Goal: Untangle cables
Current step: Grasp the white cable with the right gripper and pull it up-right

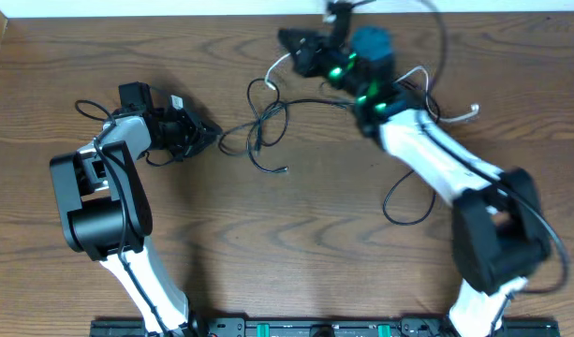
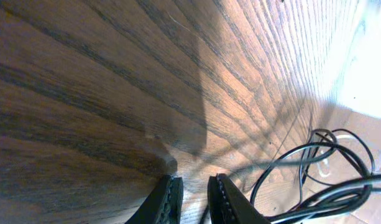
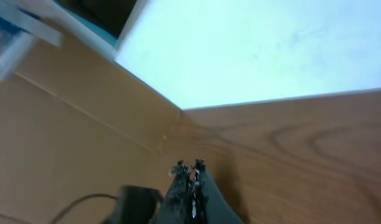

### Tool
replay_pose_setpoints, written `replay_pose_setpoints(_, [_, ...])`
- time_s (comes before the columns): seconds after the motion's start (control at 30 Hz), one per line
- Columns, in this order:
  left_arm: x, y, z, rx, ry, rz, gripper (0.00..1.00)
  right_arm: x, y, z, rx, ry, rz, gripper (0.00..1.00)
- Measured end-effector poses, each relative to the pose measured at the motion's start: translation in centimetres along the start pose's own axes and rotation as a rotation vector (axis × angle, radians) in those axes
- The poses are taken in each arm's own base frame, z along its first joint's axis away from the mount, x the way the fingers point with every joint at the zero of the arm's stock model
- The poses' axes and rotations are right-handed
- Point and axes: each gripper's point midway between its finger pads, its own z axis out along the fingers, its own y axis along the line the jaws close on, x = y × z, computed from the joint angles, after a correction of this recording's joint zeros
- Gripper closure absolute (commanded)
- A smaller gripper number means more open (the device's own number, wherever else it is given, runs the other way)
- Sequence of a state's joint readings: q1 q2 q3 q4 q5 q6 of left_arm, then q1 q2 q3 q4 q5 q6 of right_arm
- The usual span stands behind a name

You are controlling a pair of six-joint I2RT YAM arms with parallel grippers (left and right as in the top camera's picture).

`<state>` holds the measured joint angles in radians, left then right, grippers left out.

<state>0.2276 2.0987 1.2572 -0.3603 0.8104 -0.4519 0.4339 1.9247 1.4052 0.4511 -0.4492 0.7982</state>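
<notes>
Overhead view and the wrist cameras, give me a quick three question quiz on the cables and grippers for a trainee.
1. True or false: the right gripper has its jaws shut.
2. In the overhead view, where does the tangle of black cables lie? A. just beside the tip of the left gripper; B. at the bottom edge of the picture; C. in the top left corner.
3. Fill in: the cable that runs from the tangle up toward the right gripper is the ____ cable.

Key: 1 true; 2 A; 3 white.
</notes>
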Motion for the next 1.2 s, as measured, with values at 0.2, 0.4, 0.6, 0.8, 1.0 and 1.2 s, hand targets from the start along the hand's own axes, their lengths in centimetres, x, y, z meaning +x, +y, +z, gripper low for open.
replay_pose_setpoints(0.2, [0.0, 0.0, 0.0, 0.000, 0.000, 0.000, 0.78, -2.9, -2.6, -4.7, 0.145, 0.043, 0.031, 0.99])
replay_pose_setpoints(0.4, [0.0, 0.0, 0.0, 0.000, 0.000, 0.000, 0.77, -2.7, -9.5, -9.2, 0.353, 0.118, 0.163, 0.99])
replay_pose_setpoints(0.6, [0.0, 0.0, 0.0, 0.001, 0.001, 0.000, 0.76, -4.8, -15.4, -14.7, 0.511, 0.093, 0.238, 0.99])
replay_pose_setpoints(0.8, [0.0, -0.1, 0.0, 0.003, 0.001, 0.001, 0.76, -8.3, -20.0, -19.8, 0.658, -0.013, 0.209, 0.99])
replay_pose_setpoints(1.0, [0.0, 0.0, 0.0, 0.003, 0.002, 0.000, 0.73, -9.2, -25.5, -27.7, 0.950, -0.088, 0.277, 0.99])
replay_pose_setpoints(1.2, [0.1, -0.2, 0.0, 0.010, 0.005, 0.001, 0.72, -8.4, -29.0, -35.6, 1.218, -0.063, 0.276, 0.99])
